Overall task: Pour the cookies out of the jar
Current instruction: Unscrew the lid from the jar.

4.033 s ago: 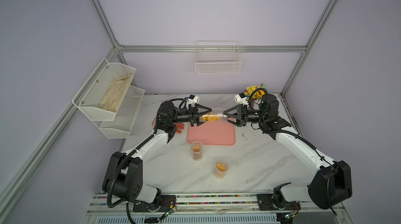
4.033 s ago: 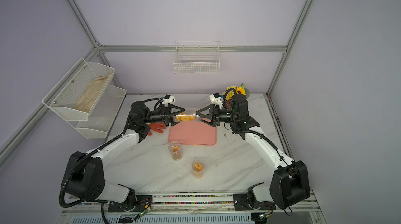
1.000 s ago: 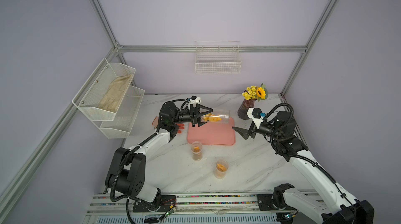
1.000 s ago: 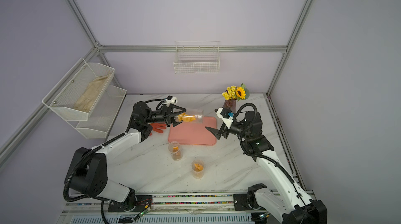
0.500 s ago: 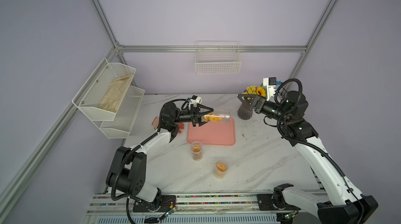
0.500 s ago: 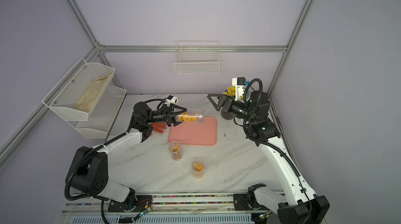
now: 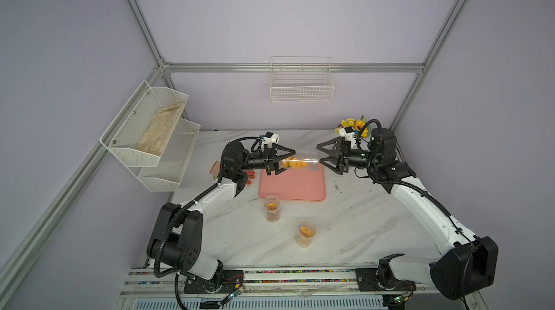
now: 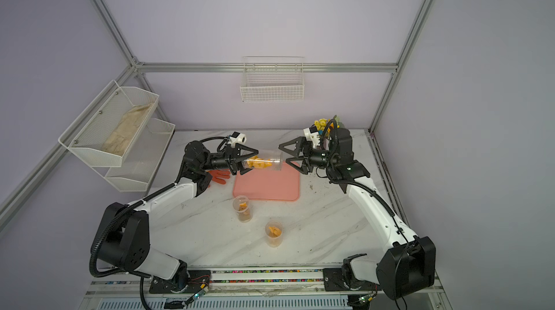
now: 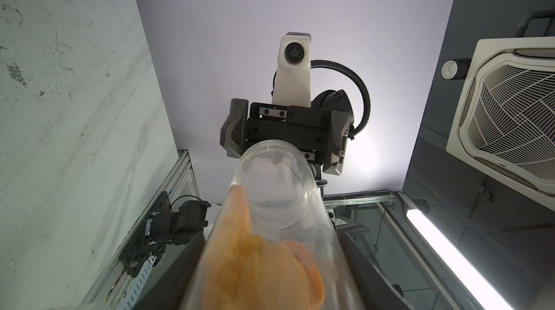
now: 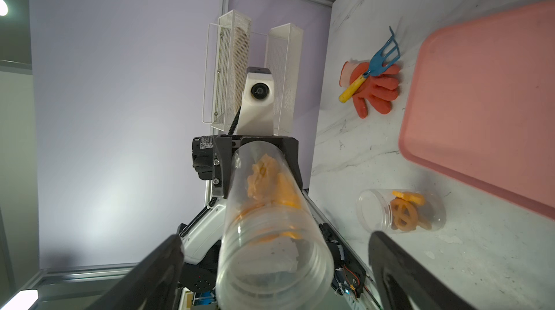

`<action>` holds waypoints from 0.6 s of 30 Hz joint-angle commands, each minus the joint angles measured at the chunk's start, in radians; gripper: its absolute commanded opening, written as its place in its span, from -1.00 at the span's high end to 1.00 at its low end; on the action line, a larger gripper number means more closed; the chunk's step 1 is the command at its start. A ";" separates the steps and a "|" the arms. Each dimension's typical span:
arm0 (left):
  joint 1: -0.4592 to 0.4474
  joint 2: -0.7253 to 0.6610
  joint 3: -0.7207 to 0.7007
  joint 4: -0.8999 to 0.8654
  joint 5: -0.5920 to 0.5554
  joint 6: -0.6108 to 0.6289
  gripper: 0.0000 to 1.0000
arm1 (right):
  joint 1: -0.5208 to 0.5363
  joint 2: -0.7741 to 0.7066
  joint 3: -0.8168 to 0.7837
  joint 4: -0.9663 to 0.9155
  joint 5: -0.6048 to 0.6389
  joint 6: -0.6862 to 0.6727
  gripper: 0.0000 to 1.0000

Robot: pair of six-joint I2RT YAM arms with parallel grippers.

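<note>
While my left tool (image 7: 285,162) clamps the clear plastic jar (image 7: 306,163) of orange-yellow cookies (image 7: 291,163), my right tool (image 7: 318,153) stands open at three o'clock.

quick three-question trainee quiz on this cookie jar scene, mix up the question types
1. True or false: the right gripper is shut on the clear plastic jar.
2. That jar's orange-yellow cookies lie: A) at its mouth, B) at the end the left gripper clamps, C) nowhere, it is empty.
3. How many other clear cookie jars stand upright on the white marble table?
Key: 1 false, its jaws stand open; 2 B; 3 two.
</note>
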 commanded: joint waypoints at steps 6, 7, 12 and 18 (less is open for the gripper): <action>-0.002 -0.039 0.049 0.044 0.006 -0.002 -0.13 | 0.007 -0.022 -0.093 0.291 -0.091 0.203 -0.89; -0.002 -0.041 0.047 0.044 0.006 -0.002 -0.13 | 0.010 -0.019 -0.098 0.319 -0.095 0.224 -0.87; -0.002 -0.044 0.042 0.044 0.008 -0.003 -0.13 | 0.033 -0.008 -0.104 0.360 -0.113 0.249 -0.79; -0.002 -0.047 0.035 0.044 0.008 -0.001 -0.13 | 0.054 0.012 -0.086 0.356 -0.142 0.249 -0.59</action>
